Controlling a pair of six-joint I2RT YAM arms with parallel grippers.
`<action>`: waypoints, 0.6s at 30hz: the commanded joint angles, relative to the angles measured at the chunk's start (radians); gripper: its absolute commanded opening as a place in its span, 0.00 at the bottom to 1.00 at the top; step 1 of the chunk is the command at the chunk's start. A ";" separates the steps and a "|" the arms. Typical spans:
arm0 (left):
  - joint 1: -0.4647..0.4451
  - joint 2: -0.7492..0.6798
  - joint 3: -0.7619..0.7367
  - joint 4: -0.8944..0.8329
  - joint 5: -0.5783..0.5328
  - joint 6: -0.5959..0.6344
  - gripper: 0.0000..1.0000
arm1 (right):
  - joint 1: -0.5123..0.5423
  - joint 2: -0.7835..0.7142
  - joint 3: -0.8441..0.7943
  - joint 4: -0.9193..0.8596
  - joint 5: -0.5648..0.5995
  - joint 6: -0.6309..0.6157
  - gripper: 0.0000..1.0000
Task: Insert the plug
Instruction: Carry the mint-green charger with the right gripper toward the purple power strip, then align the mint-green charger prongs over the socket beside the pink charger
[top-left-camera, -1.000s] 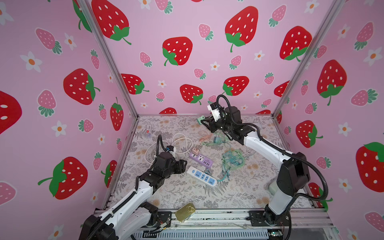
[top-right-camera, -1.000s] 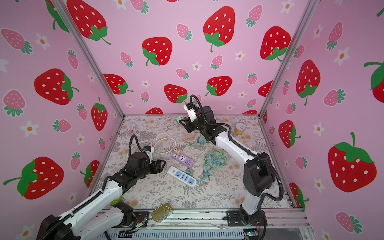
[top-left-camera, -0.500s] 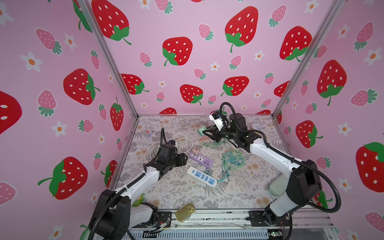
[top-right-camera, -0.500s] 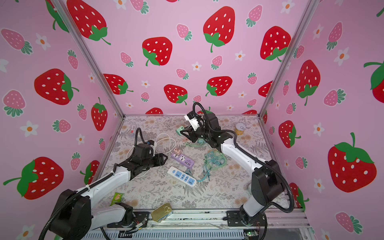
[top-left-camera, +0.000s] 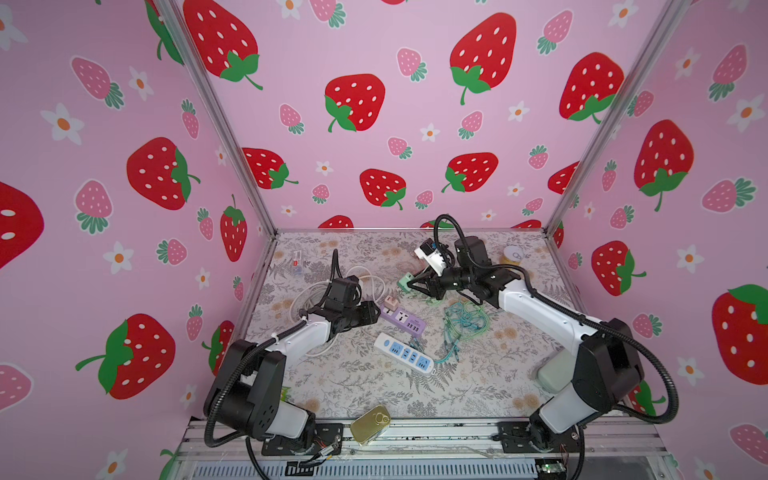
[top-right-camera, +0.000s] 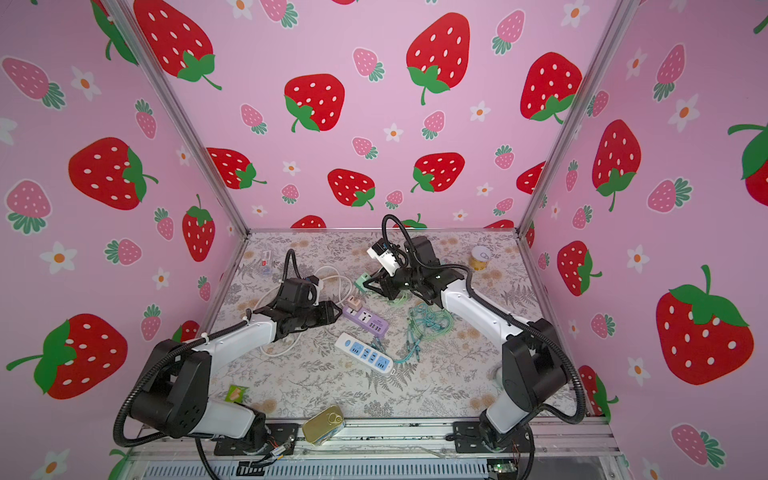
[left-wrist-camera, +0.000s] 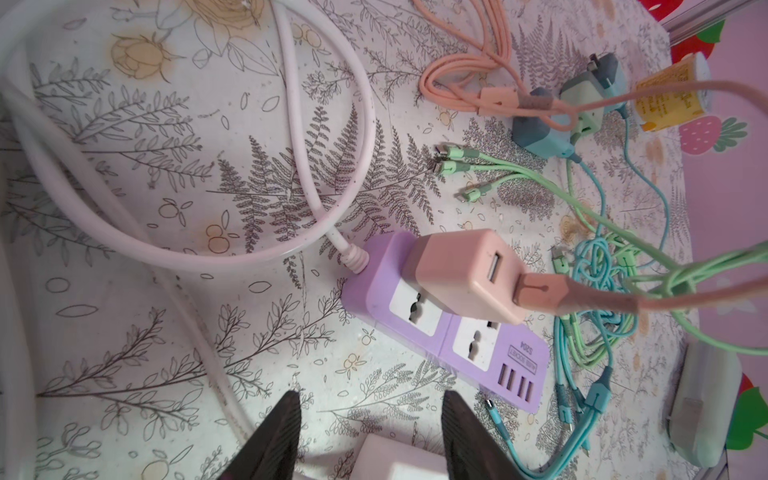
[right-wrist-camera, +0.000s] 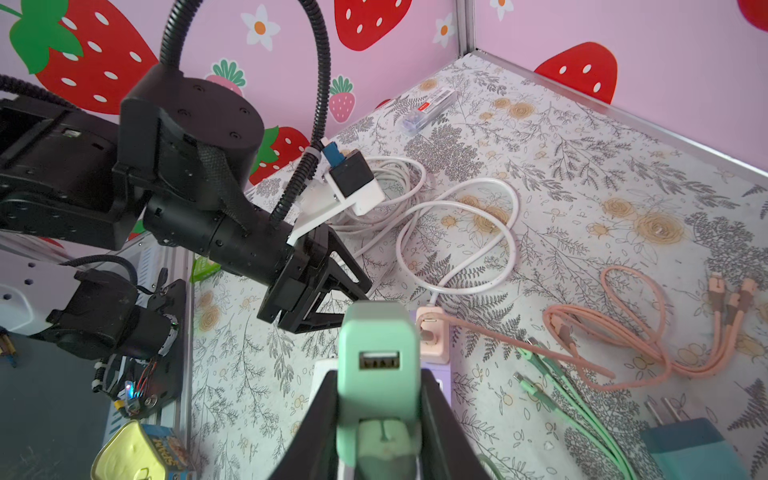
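The right gripper (right-wrist-camera: 378, 376) is clamping the green charger (right-wrist-camera: 376, 332) by its sides. It is holding the charger in the air above the floral table (top-left-camera: 478, 374), over the purple power strip (top-left-camera: 402, 319). The left gripper (left-wrist-camera: 370, 432) is hovering just beside the strip, jaws partly apart with nothing clearly between them. This is looking like the carry stage, since the charger is not yet plugged in. A pink adapter (left-wrist-camera: 465, 274) is occupying one socket and one is lying free. Next, the charger's prongs — hidden here — are needing to be turned down over a free socket (left-wrist-camera: 415, 308) and pushed in straight, ideally with the left gripper bracing the strip.
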 joint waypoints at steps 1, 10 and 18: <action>0.007 0.030 0.054 0.011 0.025 0.019 0.55 | -0.004 0.001 -0.013 -0.053 -0.026 -0.048 0.05; 0.012 0.117 0.078 0.047 0.047 0.018 0.44 | -0.003 0.041 0.003 -0.155 0.022 -0.072 0.05; 0.013 0.181 0.112 0.061 0.063 0.013 0.39 | 0.022 0.071 -0.001 -0.175 0.100 -0.065 0.05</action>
